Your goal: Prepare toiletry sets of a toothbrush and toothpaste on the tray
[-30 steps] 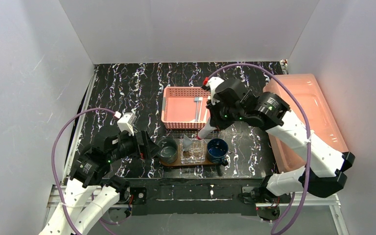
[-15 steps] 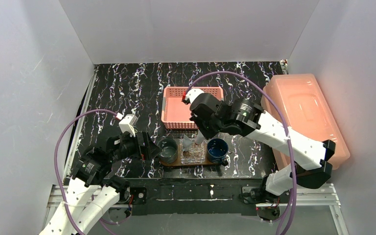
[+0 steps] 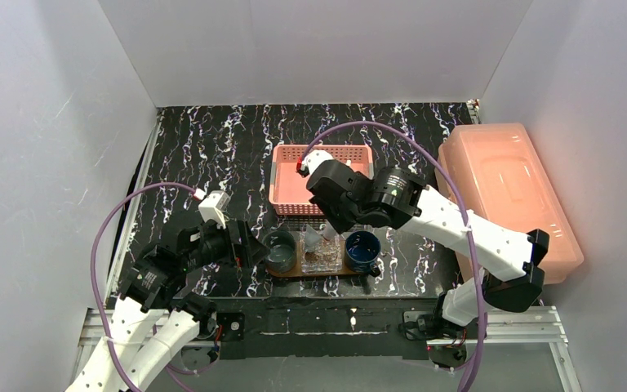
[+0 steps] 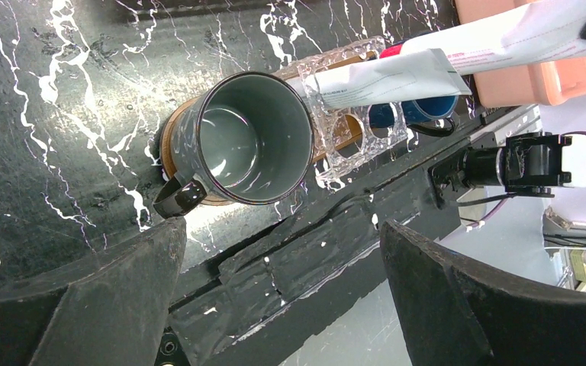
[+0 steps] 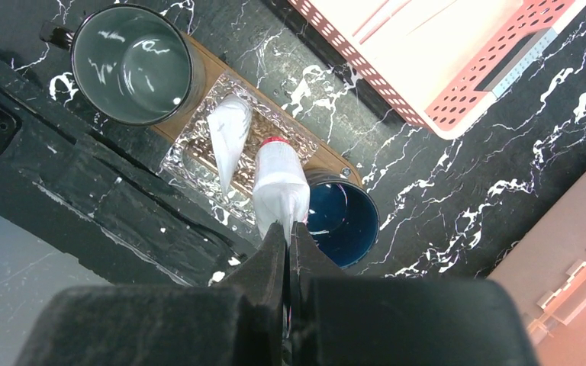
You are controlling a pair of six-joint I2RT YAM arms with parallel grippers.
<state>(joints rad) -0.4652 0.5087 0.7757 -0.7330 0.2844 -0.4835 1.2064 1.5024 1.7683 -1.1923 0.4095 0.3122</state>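
I read this as a robotics lab test cell, not a lived-in room: plain white panels point(image 3: 310, 49) box in a table point(image 3: 212, 155) with a black marble-print top. A metal rail point(image 3: 531, 333) runs along the near edge by the bases of my left arm point(image 3: 143, 331) and right arm point(image 3: 473, 233). Purple cables point(image 3: 94, 245) loop loose, and there's black tape at the front.

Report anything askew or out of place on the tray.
One white toothpaste tube sits tilted in the clear holder rather than upright. The right claw grips a second, red-capped tube just above the holder. Nothing looks spilled or broken.
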